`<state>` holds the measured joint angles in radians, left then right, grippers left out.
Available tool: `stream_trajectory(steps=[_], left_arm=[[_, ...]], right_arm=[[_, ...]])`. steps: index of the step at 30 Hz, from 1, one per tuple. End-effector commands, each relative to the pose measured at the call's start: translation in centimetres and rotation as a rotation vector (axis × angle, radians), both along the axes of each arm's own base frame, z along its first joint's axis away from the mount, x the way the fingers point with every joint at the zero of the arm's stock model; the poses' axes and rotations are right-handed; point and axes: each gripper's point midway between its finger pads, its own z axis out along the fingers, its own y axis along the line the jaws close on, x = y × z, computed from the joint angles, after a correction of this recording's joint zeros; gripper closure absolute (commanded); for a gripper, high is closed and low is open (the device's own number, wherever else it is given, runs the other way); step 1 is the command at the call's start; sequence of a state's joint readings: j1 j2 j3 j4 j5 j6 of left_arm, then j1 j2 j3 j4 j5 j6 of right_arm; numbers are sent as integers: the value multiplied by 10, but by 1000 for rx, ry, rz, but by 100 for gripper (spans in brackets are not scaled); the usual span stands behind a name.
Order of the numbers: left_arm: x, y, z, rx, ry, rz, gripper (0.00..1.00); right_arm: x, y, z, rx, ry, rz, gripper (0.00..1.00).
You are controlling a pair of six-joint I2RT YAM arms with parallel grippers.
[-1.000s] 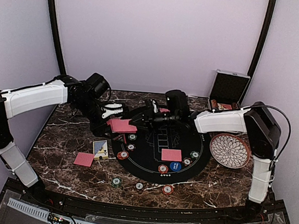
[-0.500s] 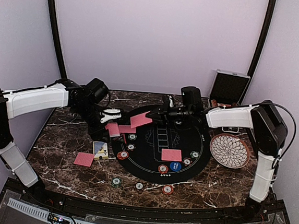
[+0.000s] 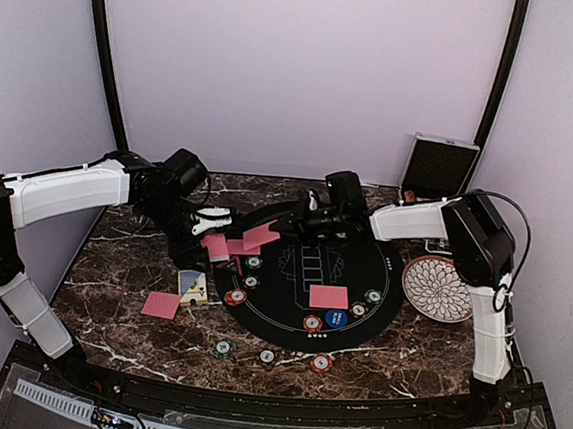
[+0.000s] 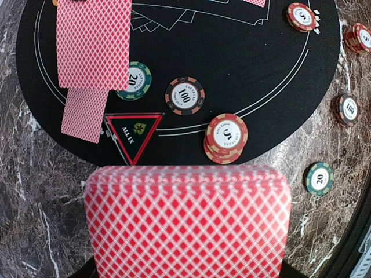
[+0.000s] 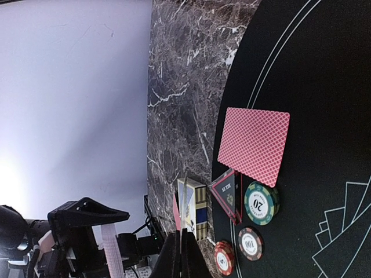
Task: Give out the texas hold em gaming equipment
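Observation:
My left gripper [image 3: 212, 228] is shut on a deck of red-backed cards [image 4: 186, 223] [image 3: 214, 247], held over the mat's left edge; the deck hides its fingers. My right gripper [image 3: 297, 221] [image 5: 181, 242] is shut on a single red-backed card [image 3: 262, 234] [image 4: 95, 43], held above the black mat [image 3: 302, 271] and seen edge-on in the right wrist view. Another card [image 4: 84, 114] [image 5: 254, 145] lies below it beside the ALL IN triangle [image 4: 133, 132], a green 20 chip [image 4: 134, 81], a 100 chip [image 4: 184, 95] and a red 5 stack [image 4: 226, 138].
A card [image 3: 328, 297], a blue button [image 3: 335, 318] and chips [image 3: 312, 323] lie on the mat's near side. A card [image 3: 160, 305] and a card box [image 3: 193, 285] lie to its left. Three chips [image 3: 267, 355] sit in front. The white plate [image 3: 441, 286] and black case [image 3: 438, 173] stand at right.
My right gripper drew a card off the deck, carried it right, then came back a little to the left and lower. My left gripper with the deck barely moved.

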<state>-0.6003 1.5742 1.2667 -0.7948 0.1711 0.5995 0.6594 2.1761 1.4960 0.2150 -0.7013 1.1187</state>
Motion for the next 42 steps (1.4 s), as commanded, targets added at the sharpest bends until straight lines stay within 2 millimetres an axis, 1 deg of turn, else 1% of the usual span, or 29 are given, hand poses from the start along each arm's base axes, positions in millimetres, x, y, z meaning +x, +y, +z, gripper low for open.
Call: stream_trajectory(steps=[1,6,10,11,15,23,29,34,37,40,42], left_arm=[[-5,1,12,-24,-26,-16,100],[-5,-1,13,-32,-25,-19,100],[-5,-2,13,-34,-24,-20,100],[-5,-2,13,-34,-24,-21,100],[-5,-2,13,-37,-20,-24,100],[-5,-2,14,-35,-22,-29,100],[-5,-3,14,-35,-18,-29,100],[-5,-3,13,-33,-15,-30,100],[-4,-4,13,-38,-15,-30,100],[-3,-5,14,-39,-12,-29,100],[-3,-5,15,-38,-13,-28,100]], right_arm=[[16,8,1,-2,-45,-14,100],[27,13,-10,-27,-56,-22,100],[38,19,-13,-25,-69,-33,100],[41,22,-18,-27,-68,-34,100],[54,30,-25,-26,-74,-45,100],[78,46,-49,-42,-87,-73,100],[85,55,-63,-59,-106,-81,100],[87,52,-76,-95,-117,-90,86],[86,50,-79,-117,-123,-89,78],[85,48,-77,-130,-139,-87,67],[85,48,-71,-137,-160,-83,59]])
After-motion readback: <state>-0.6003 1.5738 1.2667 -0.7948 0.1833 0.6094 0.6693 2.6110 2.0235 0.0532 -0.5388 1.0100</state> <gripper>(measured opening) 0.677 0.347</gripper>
